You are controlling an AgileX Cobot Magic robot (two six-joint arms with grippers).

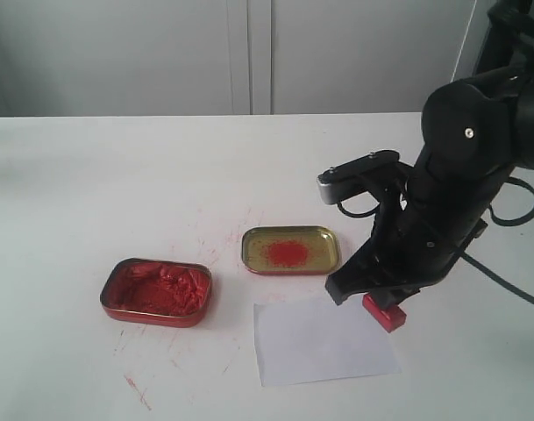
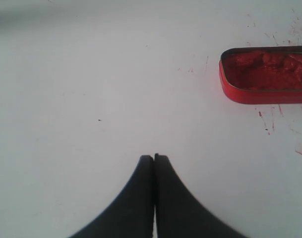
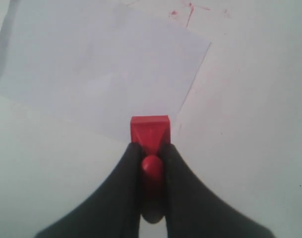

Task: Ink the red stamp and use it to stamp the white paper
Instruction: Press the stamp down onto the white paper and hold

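The red stamp (image 1: 385, 313) (image 3: 150, 133) is clamped by its knobbed handle between the black fingers of my right gripper (image 3: 151, 148) (image 1: 378, 303). Its square base sits at the right edge of the white paper (image 1: 323, 340) (image 3: 98, 69), held in the air above it; how far above, I cannot tell. The paper lies flat at the table's front with no imprint showing. My left gripper (image 2: 154, 157) is shut with nothing in it, over bare tabletop, and is out of the exterior view.
A red tin of lumpy red ink paste (image 1: 156, 291) (image 2: 266, 73) lies left of the paper. A gold-coloured tin with a red smear (image 1: 290, 250) lies behind the paper. Red flecks mark the white tabletop (image 1: 117, 184) around the tins.
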